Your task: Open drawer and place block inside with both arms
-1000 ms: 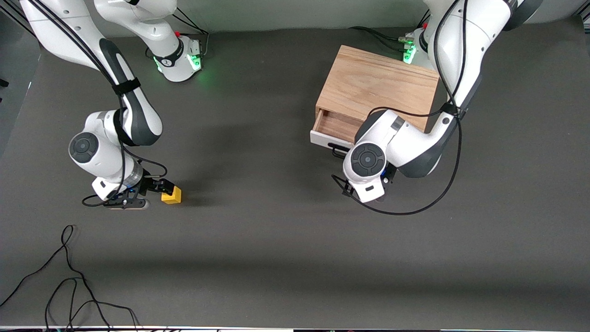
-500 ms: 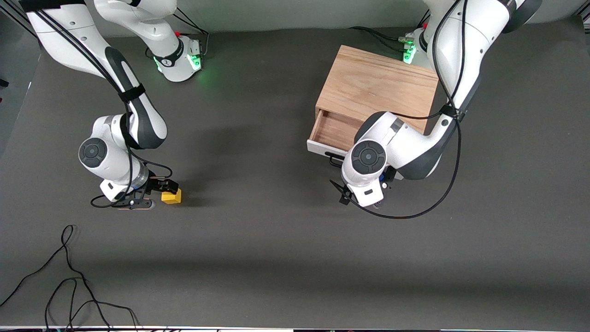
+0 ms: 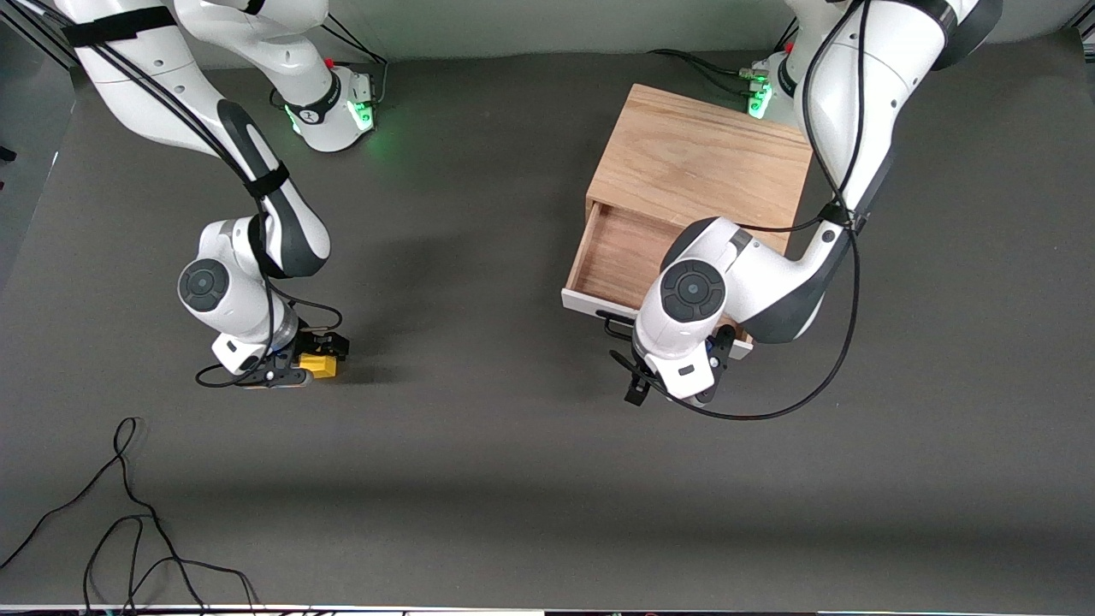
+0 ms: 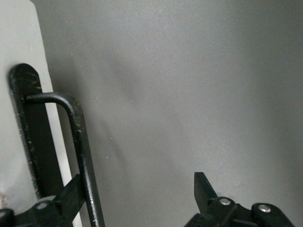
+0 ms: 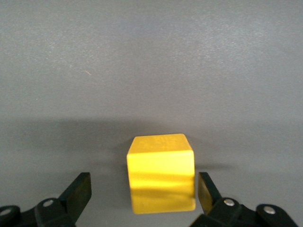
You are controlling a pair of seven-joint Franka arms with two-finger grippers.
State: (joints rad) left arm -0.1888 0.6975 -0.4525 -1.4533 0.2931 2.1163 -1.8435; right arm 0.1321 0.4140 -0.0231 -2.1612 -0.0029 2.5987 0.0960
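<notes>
Drawer (image 3: 612, 257) pulled well out of box (image 3: 701, 162); left gripper (image 4: 137, 198) spread wide, one finger hooked inside handle (image 4: 83, 156), gripping nothing. Block (image 5: 161, 172) on table (image 3: 479, 445) between right gripper's (image 5: 142, 194) parted fingers, ungrasped. Left: grasp, carry, drop in.

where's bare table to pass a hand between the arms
Bare mat runs between the block, in the open right gripper, and the drawer. It is crowded at the drawer's handle, hooked by the open left gripper.
</notes>
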